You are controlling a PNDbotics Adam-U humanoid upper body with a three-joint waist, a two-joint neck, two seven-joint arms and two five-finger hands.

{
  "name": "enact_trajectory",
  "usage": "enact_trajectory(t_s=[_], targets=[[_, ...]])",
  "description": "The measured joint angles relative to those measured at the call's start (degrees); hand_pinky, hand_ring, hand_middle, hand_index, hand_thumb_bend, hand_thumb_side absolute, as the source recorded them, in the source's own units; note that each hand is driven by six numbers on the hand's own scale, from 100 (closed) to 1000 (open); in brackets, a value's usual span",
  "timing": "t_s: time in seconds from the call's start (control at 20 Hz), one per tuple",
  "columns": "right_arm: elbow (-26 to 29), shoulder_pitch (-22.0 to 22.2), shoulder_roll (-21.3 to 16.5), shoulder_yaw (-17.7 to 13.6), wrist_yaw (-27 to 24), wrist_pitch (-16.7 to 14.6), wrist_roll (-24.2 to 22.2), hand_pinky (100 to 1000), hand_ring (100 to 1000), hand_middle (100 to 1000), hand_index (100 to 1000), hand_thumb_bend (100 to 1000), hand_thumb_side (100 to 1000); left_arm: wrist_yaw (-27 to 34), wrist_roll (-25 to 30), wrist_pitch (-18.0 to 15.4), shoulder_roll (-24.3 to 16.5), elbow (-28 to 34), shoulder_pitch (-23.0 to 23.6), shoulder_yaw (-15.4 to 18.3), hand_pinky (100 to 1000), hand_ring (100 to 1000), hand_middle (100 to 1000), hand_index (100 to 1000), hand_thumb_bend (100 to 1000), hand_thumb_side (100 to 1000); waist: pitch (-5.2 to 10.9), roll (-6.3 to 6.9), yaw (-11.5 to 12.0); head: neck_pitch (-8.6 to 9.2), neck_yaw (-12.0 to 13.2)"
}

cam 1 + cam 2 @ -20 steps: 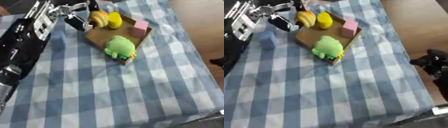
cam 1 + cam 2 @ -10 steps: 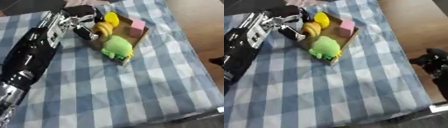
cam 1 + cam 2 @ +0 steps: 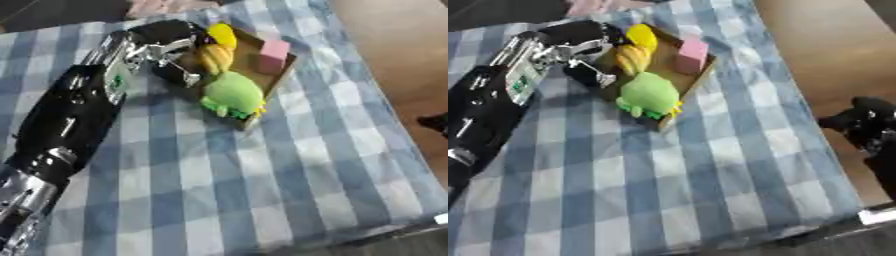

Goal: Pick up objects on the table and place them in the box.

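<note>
1 shallow brown box point(image 3: 282, 80) sits on the blue-and-white checked tablecloth point(image 3: 262, 175) at the far side of the table. It holds 4 things: 1 green plush toy point(image 3: 233, 94) at its near end, 1 pink block point(image 3: 274, 56), 1 yellow rounded piece point(image 3: 222, 35) and 1 orange-yellow piece point(image 3: 215, 58). The left hand point(image 3: 175, 47) hangs at the box's left edge beside the orange-yellow piece; whether its fingers grip anything cannot be told. The right hand point(image 3: 868, 127) shows dark at the right edge, off the table.

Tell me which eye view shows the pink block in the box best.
The right eye view: the pink block stands clear inside the box, nearer the picture's middle. The left eye view shows it too, whole but closer to the right edge.
</note>
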State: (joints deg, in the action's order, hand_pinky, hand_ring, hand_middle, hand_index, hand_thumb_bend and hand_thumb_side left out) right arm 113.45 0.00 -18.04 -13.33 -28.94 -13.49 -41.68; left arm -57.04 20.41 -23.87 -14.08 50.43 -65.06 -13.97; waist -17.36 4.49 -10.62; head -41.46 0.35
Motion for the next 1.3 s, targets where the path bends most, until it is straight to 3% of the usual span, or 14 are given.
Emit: enact_trajectory(t_s=[0.2, 0.3, 0.65, 0.85, 0.9, 0.95, 1.3], targets=[[0.0, 0.1, 0.0, 0.0, 0.0, 0.1, 0.1, 916, 804, 730, 900, 100, 526, -1.1, -0.1, -0.6, -0.7, 2.3, 0.0, -0.3, 959, 951, 920, 1000, 378, 486, 0.13, 0.0, 0.3, -0.04, -0.2], [0.0, 0.5, 0.0, 0.0, 0.1, 0.1, 0.1, 916, 804, 730, 900, 100, 524, -1.7, 0.5, -0.8, -1.7, 2.9, 0.0, -0.3, 962, 958, 919, 1000, 416, 519, 0.48, 0.0, 0.7, -0.12, -0.4], [0.0, 1.4, -0.1, 0.0, 0.0, -0.2, 0.4, 915, 805, 731, 901, 100, 513, -1.9, 2.6, -0.5, -5.1, 3.8, 0.0, 0.0, 950, 944, 888, 1000, 328, 415, 1.48, -0.36, 1.7, -0.44, -1.0], [0.0, 2.1, -0.4, 0.0, 0.0, -0.6, 0.8, 914, 805, 731, 900, 100, 508, 0.3, 4.0, -0.1, -9.1, 4.0, 1.2, 0.3, 945, 934, 870, 985, 307, 445, 1.93, -0.51, 2.7, -0.84, -1.3], [0.0, 2.1, -0.4, 0.0, 0.0, -0.7, 0.9, 914, 805, 731, 900, 100, 508, 1.0, 4.4, 0.0, -10.2, 3.9, 1.6, 0.4, 946, 934, 869, 982, 311, 361, 1.96, -0.63, 3.0, -0.84, -1.4], [0.0, 2.1, -0.4, 0.0, 0.0, -0.8, 0.9, 914, 805, 731, 901, 100, 505, 1.6, 4.8, 0.2, -11.3, 3.9, 1.9, 0.5, 945, 934, 868, 978, 304, 441, 1.98, -0.78, 3.2, -0.84, -1.4], [0.0, 2.6, -0.4, 0.0, 0.0, -1.6, 0.9, 914, 805, 731, 901, 100, 496, 4.2, 7.0, 1.7, -16.9, 2.2, 5.2, 2.2, 944, 934, 866, 975, 262, 363, 2.02, -1.57, 3.6, -0.84, -1.4]])
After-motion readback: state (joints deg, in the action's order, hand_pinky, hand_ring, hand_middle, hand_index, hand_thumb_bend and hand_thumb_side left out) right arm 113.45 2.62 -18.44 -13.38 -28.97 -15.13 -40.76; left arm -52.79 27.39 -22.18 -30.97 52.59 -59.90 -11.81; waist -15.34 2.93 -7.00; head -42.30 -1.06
